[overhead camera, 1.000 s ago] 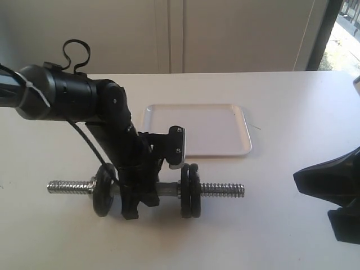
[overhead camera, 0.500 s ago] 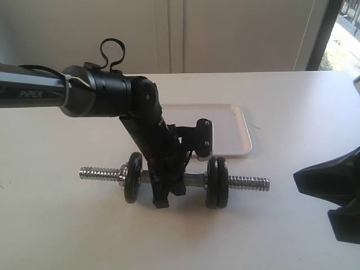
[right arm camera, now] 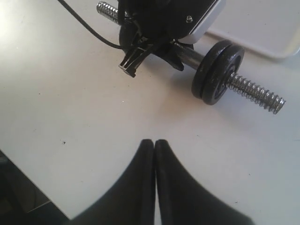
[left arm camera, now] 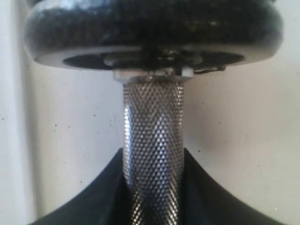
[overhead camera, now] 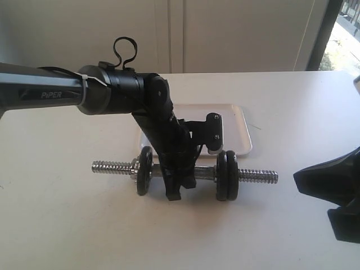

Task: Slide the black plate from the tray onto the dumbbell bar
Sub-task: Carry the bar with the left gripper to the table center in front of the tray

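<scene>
The left claw [overhead camera: 179,183] is clamped on the knurled middle of the dumbbell bar [overhead camera: 256,175], its black fingers [left arm camera: 93,197] pressed to either side of the grip. The right claw [right arm camera: 154,143] hangs with its tips pressed together and nothing between them, out at about 4 o'clock from the bar and well apart from it.

The bar lies crosswise on the white table [overhead camera: 67,225], or just off it; I cannot tell which. 1 black plate [overhead camera: 144,171] sits on it toward the 9 o'clock end, upright, just beside the claw. A pair of discs [overhead camera: 227,175] stands touching each other toward the 3 o'clock end. The tray [overhead camera: 239,132] is at 12 o'clock from the bar, and what shows of it past the arm is bare.

To my eye the sliding is done: all 3 discs are threaded on and none is left in the tray. What remains looks like the finish, which is making sure the bar rests steady on its discs, then opening the jaws and lifting straight up. A sideways tug on release could set the whole thing rolling.
</scene>
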`<state>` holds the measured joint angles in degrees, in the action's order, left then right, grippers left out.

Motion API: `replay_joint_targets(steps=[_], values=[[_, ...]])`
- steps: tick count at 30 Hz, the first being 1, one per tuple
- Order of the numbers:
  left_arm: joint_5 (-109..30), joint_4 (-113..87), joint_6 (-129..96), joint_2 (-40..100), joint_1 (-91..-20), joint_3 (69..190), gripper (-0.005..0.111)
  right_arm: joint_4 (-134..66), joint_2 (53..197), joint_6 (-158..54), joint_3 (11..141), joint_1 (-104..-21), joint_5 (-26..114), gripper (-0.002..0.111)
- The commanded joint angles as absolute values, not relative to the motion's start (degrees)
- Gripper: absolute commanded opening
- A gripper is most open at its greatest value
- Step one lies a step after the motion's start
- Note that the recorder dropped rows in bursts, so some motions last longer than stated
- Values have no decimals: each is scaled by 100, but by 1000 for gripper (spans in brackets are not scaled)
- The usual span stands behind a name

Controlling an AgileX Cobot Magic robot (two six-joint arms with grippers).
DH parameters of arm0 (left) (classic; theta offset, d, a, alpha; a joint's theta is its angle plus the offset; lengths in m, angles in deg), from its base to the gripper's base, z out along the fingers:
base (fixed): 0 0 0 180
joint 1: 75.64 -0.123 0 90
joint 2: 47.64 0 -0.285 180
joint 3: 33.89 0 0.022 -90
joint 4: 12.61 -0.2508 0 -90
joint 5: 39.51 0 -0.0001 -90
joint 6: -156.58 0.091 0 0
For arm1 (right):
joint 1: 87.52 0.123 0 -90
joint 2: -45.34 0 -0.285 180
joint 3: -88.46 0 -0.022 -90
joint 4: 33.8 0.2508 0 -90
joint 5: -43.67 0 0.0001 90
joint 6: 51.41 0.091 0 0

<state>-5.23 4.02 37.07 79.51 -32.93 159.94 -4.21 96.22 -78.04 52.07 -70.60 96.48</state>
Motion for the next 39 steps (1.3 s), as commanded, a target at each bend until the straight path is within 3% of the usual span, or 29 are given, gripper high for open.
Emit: replay_joint_targets(steps=[1, 14, 20, 24, 39], values=[[-637, 787, 3650, 7553, -3256, 16259, 0, -405, 9594, -7789, 5184, -7095, 9618, 0], [-646, 787, 3650, 7553, -3256, 16259, 2, -405, 9594, -7789, 5184, -7095, 9618, 0], [-584, 787, 3650, 7694, -3256, 16259, 33, -405, 9594, -7715, 5184, -7095, 9618, 0], [-395, 787, 3650, 7897, -3256, 16259, 41, -405, 9594, -7704, 5184, -7095, 9618, 0], [-384, 717, 3650, 7889, -3256, 16259, 43, -405, 9594, -7704, 5184, -7095, 9618, 0]])
